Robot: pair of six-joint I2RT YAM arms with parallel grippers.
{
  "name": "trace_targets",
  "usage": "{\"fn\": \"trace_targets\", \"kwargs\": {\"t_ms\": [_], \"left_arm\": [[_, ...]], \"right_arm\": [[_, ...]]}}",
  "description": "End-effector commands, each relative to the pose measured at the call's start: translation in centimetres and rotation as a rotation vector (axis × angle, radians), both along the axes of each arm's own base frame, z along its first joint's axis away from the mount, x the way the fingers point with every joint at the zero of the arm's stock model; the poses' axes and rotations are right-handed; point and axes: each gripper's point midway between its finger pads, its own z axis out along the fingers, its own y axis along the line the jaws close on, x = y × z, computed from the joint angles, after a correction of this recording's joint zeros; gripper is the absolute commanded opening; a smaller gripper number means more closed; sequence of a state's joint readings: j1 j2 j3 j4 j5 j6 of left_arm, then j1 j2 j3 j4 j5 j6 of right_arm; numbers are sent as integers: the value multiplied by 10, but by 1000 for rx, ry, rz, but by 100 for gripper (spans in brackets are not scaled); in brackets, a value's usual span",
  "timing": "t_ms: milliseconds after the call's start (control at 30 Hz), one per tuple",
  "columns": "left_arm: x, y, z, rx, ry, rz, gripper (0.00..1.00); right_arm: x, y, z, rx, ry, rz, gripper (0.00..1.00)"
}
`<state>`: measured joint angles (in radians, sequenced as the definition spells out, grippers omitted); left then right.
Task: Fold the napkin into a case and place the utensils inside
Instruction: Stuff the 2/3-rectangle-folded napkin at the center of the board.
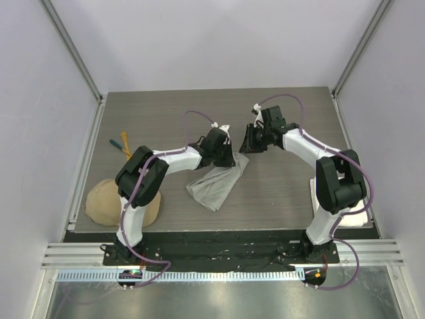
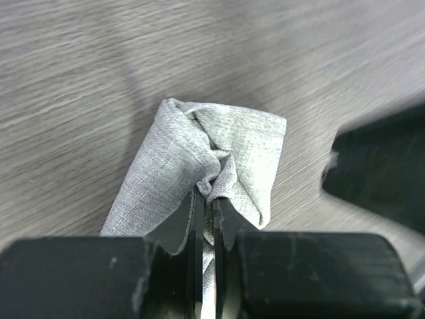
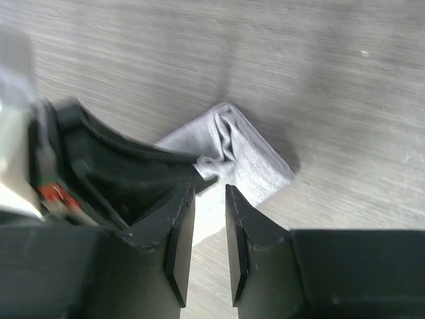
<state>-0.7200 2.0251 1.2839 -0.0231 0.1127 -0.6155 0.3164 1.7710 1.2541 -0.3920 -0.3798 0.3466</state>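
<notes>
View from the room: the napkin, folded to a narrow strip, lies mid-tabletop, its long axis running from near-left to far-right. The left fingers are clenched on a bunched fold at its far end. The right fingers stand parted and empty just beyond that same end, pointing at it. Both arms meet at the far end, the left one already on the cloth. The utensils lie well apart, towards the far-left edge

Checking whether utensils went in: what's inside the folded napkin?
Only cloth folds show on the napkin; its inside is covered. Two utensils lie outside it, far left.
</notes>
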Motion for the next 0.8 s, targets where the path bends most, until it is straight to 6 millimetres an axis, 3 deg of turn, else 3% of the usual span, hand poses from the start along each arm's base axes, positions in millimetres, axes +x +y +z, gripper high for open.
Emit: {"fn": "trace_targets", "kwargs": {"t_ms": [0, 200, 367, 767], "left_arm": [[3, 1, -3, -79, 137, 101, 0], [1, 5, -10, -94, 212, 161, 0], [-2, 1, -12, -120, 260, 184, 0], [-5, 3, -12, -132, 312, 250, 0]], "right_arm": [[-10, -3, -4, -127, -137, 15, 31], [-16, 8, -13, -281, -234, 53, 35], [-10, 2, -18, -404, -276, 23, 34], [-5, 8, -30, -471, -268, 66, 29]]}}
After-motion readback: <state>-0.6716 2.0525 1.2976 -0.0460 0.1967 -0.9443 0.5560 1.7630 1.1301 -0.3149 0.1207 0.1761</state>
